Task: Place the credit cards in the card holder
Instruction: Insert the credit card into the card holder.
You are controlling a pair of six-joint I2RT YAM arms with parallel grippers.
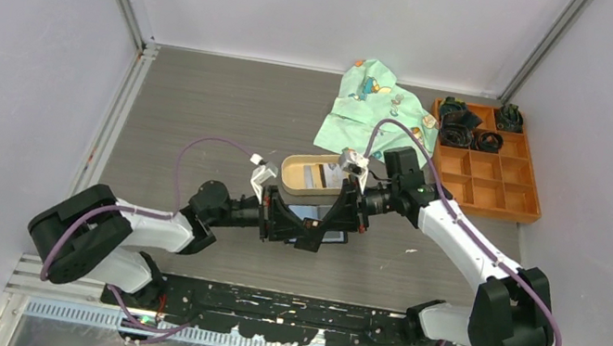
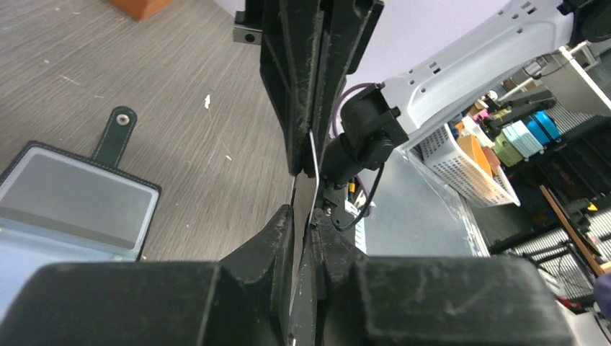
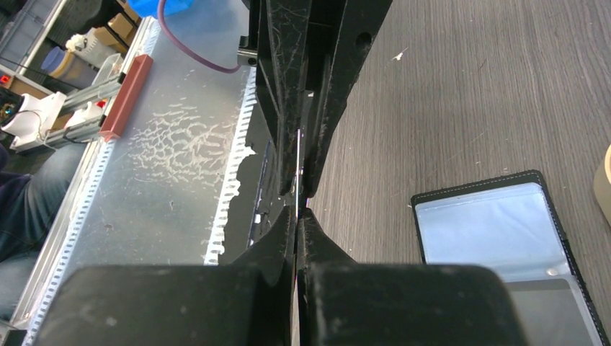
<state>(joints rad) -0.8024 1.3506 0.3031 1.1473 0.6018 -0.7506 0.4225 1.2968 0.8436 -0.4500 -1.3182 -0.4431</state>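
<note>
High overhead view down onto the table [image 1: 199,117]; two close wrist views, sharing the open card holder [image 2: 72,202].

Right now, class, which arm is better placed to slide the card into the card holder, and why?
Probably right: the right fingers are pinched shut on the card edge-on, with the open card holder lying just beside them. The left fingers look looser around it.

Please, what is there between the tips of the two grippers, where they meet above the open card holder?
A thin credit card, seen edge-on, spans from the left gripper to the right gripper; both wrist views show it. The card holder lies open on the table below.
</note>
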